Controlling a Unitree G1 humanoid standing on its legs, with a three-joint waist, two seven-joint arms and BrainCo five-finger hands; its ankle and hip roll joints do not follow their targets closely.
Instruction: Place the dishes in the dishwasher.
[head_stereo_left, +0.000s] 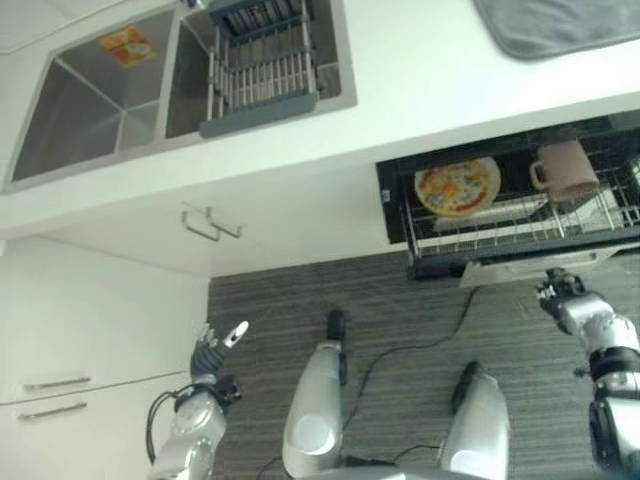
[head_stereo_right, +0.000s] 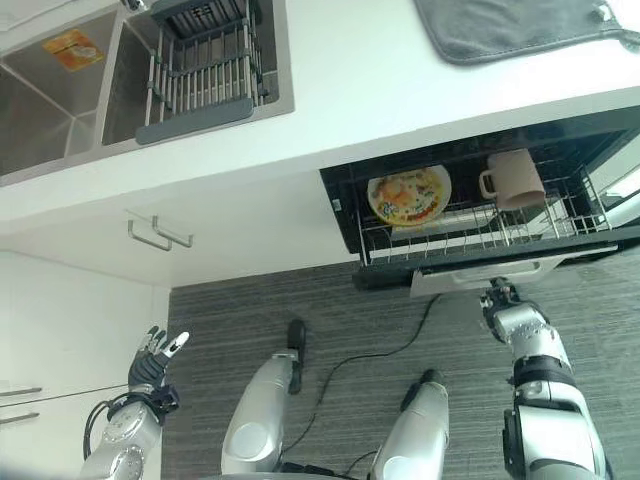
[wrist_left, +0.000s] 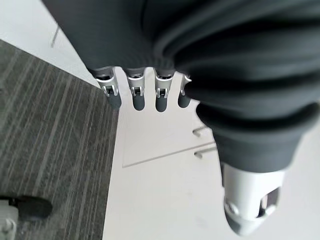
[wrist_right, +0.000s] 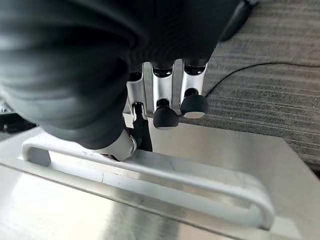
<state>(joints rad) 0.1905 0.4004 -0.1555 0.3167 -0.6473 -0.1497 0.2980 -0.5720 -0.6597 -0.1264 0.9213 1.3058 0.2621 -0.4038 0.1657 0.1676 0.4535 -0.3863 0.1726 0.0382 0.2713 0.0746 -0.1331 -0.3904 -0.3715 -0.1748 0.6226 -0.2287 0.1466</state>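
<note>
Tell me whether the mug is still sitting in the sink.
No: the mug stands in the dishwasher rack beside the plate.

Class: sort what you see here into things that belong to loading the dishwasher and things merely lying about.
Job: plate, mug, dishwasher rack, door handle, right hand at that handle.

Lying about: sink, sink rack, grey mat, cupboard handles, left hand.
</note>
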